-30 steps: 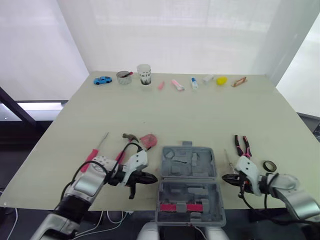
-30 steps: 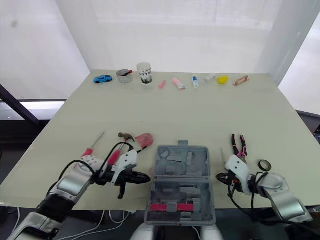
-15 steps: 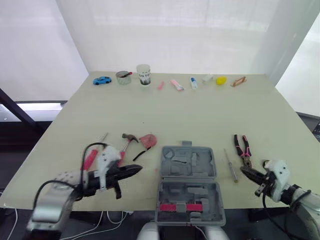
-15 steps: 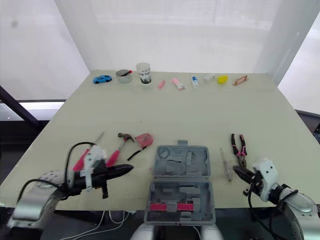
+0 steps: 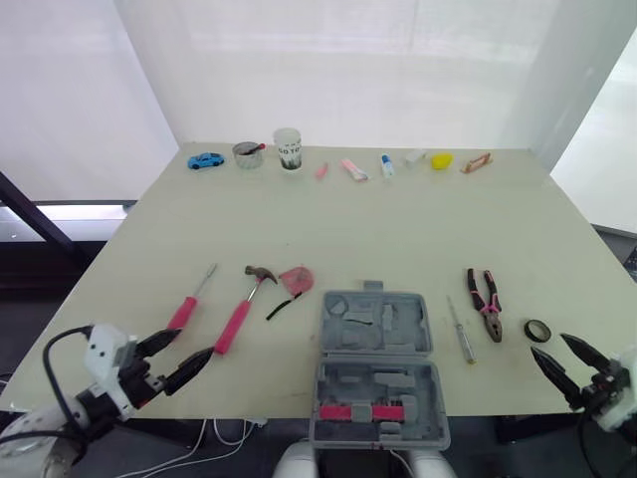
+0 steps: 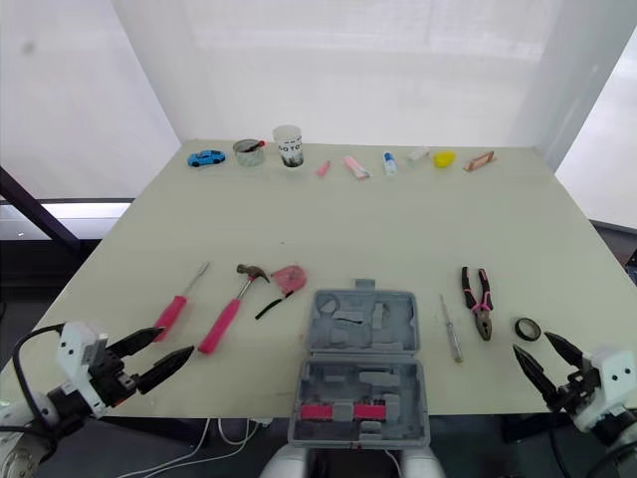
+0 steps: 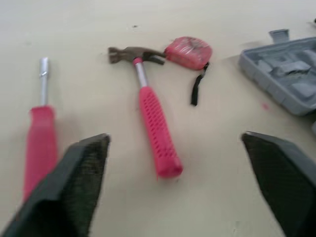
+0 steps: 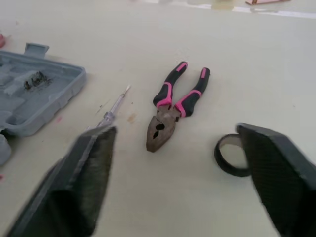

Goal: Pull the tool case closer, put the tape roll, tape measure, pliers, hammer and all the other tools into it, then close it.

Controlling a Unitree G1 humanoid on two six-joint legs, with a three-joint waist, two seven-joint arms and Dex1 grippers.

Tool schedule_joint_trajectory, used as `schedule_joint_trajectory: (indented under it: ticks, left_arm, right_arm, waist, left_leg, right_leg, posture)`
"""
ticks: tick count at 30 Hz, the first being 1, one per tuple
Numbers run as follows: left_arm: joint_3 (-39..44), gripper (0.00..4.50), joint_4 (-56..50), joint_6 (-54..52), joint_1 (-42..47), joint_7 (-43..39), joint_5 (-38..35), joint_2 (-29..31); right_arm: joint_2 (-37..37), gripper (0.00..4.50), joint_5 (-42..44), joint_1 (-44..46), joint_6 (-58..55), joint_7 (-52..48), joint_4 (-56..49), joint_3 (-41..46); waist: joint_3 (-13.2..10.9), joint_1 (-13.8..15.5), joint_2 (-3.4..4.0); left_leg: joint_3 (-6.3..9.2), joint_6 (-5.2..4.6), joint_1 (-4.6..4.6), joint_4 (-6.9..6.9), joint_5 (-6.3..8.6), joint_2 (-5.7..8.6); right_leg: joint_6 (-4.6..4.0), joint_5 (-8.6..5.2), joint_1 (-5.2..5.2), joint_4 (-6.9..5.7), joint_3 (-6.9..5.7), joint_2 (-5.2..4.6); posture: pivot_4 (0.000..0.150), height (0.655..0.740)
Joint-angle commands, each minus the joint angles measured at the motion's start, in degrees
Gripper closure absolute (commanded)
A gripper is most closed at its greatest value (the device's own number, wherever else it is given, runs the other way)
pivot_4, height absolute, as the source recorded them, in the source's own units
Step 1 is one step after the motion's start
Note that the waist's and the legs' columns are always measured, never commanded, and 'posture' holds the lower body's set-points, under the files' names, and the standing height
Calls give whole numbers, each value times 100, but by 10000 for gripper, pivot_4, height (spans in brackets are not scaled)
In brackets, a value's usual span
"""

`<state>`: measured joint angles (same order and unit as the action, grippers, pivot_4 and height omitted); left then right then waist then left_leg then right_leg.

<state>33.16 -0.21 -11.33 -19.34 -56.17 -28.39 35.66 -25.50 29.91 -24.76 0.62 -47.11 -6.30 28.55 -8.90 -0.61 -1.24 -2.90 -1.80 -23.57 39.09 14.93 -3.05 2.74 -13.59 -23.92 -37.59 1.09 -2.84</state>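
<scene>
The grey tool case lies open at the table's near edge. Left of it are a pink-handled hammer, a red tape measure and a pink-handled screwdriver. To its right lie the pliers, a thin screwdriver and a black tape roll. My left gripper hangs open by the near edge, just short of the screwdriver and hammer handles. My right gripper is open too, close to the tape roll, holding nothing.
Along the table's far edge runs a row of small items: a blue toy car, a tin, a paper cup, a yellow object and several others. Bare tabletop lies between that row and the tools.
Both grippers were shut beside the case. They have since pulled back and outward toward the near corners and opened. The case and tools lie where they were.
</scene>
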Motion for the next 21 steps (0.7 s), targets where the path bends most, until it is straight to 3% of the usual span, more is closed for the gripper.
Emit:
schedule_joint_trajectory:
  ticks: [1, 10, 21]
  left_arm:
    - [383, 0, 470, 423, -306, 31, 0, -59]
    - [369, 0, 592, 661, -519, 85, -36, -114]
    - [-254, 0, -213, 354, 238, -238, -183, 347]
  right_arm:
    - [234, 505, 402, -487, 95, -24, -269, 382]
    - [285, 505, 395, -863, 197, -21, -73, 614]
    - [-580, 505, -127, -620, -431, 77, -395, 200]
  waist:
    - [1, 1, 3]
    - [6, -6, 5]
    - [15, 10, 17]
  left_leg:
    - [0, 1, -1, -1, 1, -1]
    - [10, 30, -9, -12, 17, -3]
    - [1, 7, -8, -36, 4, 4]
  right_leg:
    - [-2, -1, -2, 0, -2, -6]
    - [-6, -3, -14, 15, 4, -52]
    - [-10, -1, -12, 32, -38, -74]
  posture:
    - [1500, 7400]
    - [1500, 7400]
    - [1500, 7400]
